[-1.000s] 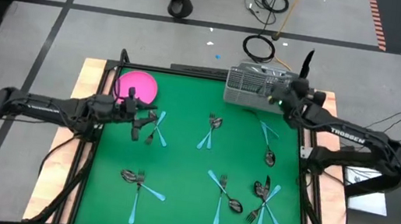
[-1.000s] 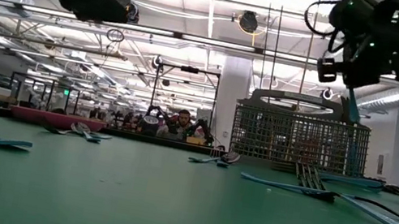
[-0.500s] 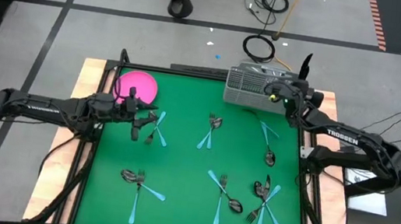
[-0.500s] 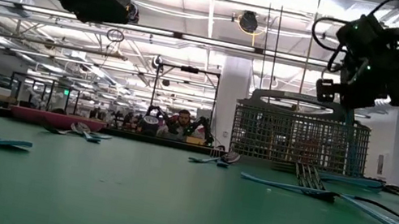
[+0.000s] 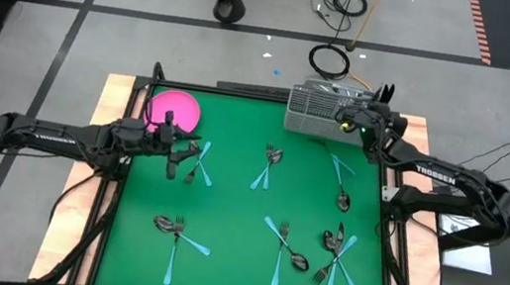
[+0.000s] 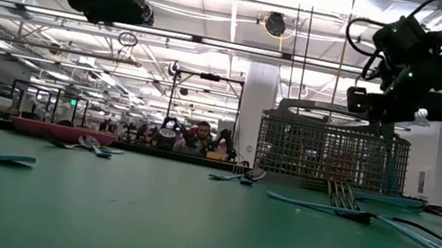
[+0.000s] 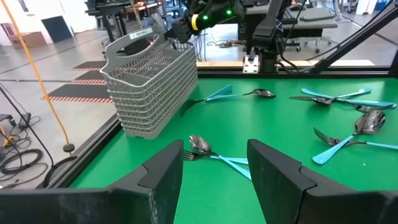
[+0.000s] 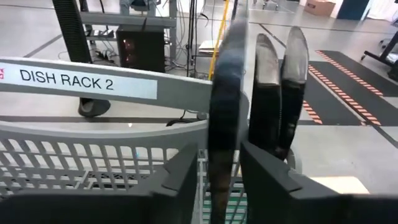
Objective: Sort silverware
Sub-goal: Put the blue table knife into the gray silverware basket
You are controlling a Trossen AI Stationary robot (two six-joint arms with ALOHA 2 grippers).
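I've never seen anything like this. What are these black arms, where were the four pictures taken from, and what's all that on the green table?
These are two robot arms, each ending in a two-finger end effector. One camera looks down from above, one sits at table height, and one rides on each wrist. Loose silverware lies scattered on the green table, with a pink plate and a wire caddy at the back. The left end effector hovers open near the plate. The right end effector, over the caddy, is releasing a dark utensil.
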